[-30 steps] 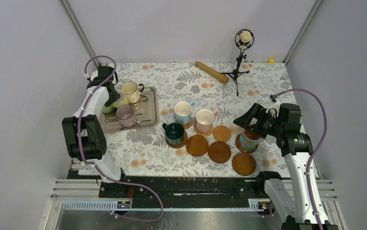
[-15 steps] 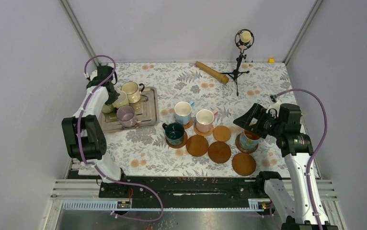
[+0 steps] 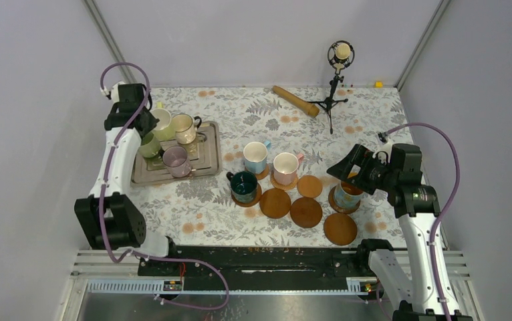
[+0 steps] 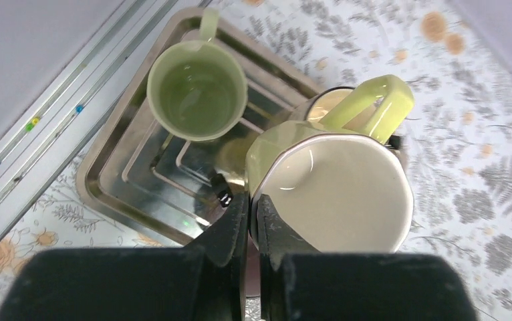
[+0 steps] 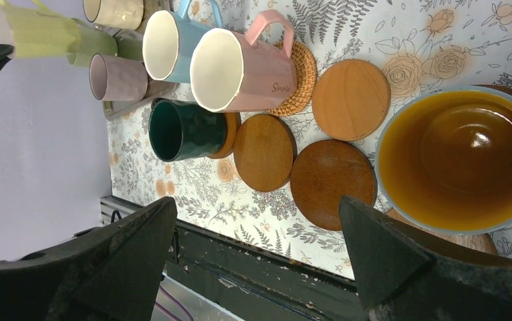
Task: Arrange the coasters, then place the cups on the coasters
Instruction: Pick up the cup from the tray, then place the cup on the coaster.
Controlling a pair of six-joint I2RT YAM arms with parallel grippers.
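The left end effector (image 4: 252, 221) pinches the light green mug (image 4: 333, 194) by its rim, handle pointing away from it, over the tray (image 4: 99, 180). Four bare coasters (image 3: 305, 211) lie well to its right, nearer the right end effector (image 5: 253, 227), which is spread wide above the blue mug (image 5: 467, 157). The script on the pink mug (image 5: 240, 70) perhaps reads "Simple".

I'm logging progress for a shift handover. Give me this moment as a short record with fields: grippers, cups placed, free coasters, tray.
left gripper: shut on the light green mug, lifted over the tray
right gripper: open, over the blue mug
cups on coasters: four
bare coasters: four
mugs on tray: three
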